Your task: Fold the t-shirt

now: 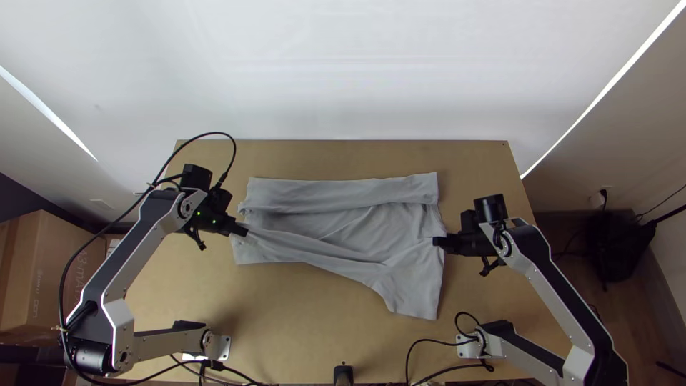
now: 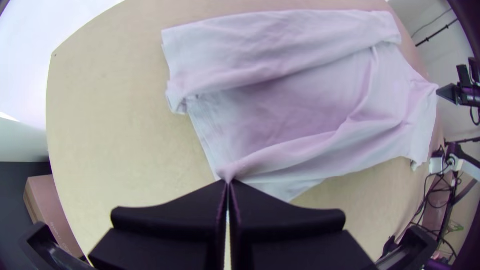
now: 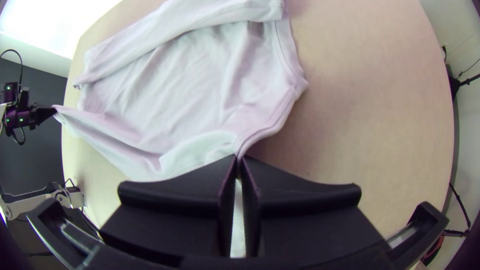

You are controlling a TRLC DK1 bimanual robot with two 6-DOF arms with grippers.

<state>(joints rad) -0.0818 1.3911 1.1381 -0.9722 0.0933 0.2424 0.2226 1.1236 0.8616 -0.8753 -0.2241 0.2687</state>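
Observation:
The light grey t-shirt [image 1: 343, 229] lies across the middle of the table, its far part folded over in a long band and its near part lifted in creases. At its left edge my left gripper [image 1: 244, 230] is shut on the fabric, and my right gripper [image 1: 437, 241] is shut on its right edge. In the left wrist view the tips of the left gripper [image 2: 228, 182] pinch a gathered point of the t-shirt [image 2: 300, 110]. In the right wrist view the right gripper [image 3: 239, 158] pinches a seamed edge of the t-shirt [image 3: 200, 75].
Bare wood of the table [image 1: 286, 307] lies between the shirt and the near edge, where cables run by both arm bases. A cardboard box [image 1: 53, 271] stands on the floor at the left, and a black bag [image 1: 618, 243] at the right.

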